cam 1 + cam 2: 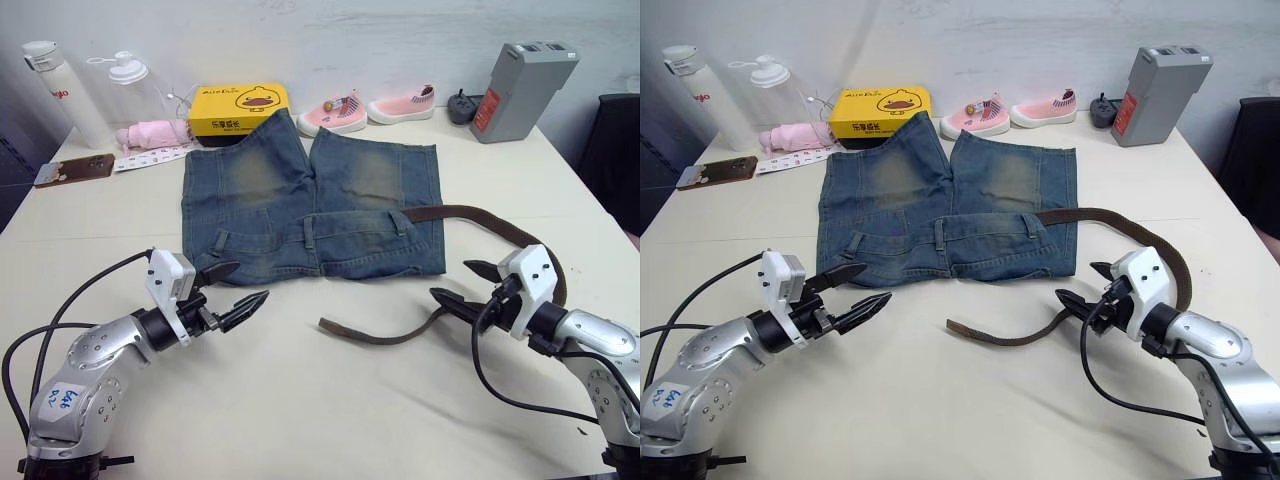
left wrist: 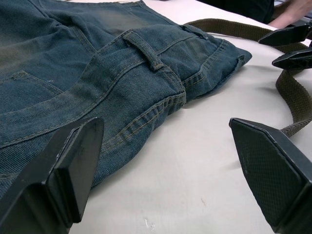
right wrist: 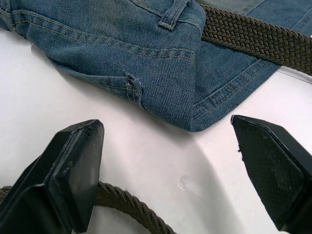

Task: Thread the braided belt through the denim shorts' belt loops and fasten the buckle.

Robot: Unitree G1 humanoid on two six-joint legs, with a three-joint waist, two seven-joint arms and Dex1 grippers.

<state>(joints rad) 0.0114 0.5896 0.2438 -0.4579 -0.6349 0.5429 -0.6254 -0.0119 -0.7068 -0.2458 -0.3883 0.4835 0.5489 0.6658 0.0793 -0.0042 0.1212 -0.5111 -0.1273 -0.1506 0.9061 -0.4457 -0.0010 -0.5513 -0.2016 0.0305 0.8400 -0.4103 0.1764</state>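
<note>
- Two grippers, both spread wide and holding nothing: my left gripper hovers just short of the waistband's near corner, my right gripper sits near the belt's loose run
- The denim shorts lie flat ahead of both hands, waistband toward me, legs pointing away
- The braided belt comes out from the waistband at the corner nearest my right hand, curves round behind that gripper and trails back so its free end lies between the two hands, on the table
- One belt loop stands just beyond my left fingers
- I can't make out the buckle
- I judge the belt limp, light and grippy in its weave; I'd pinch close to the stiffer tip so it feeds straight
- The denim looks soft and will bunch, so the left hand should pin the waistband
</note>
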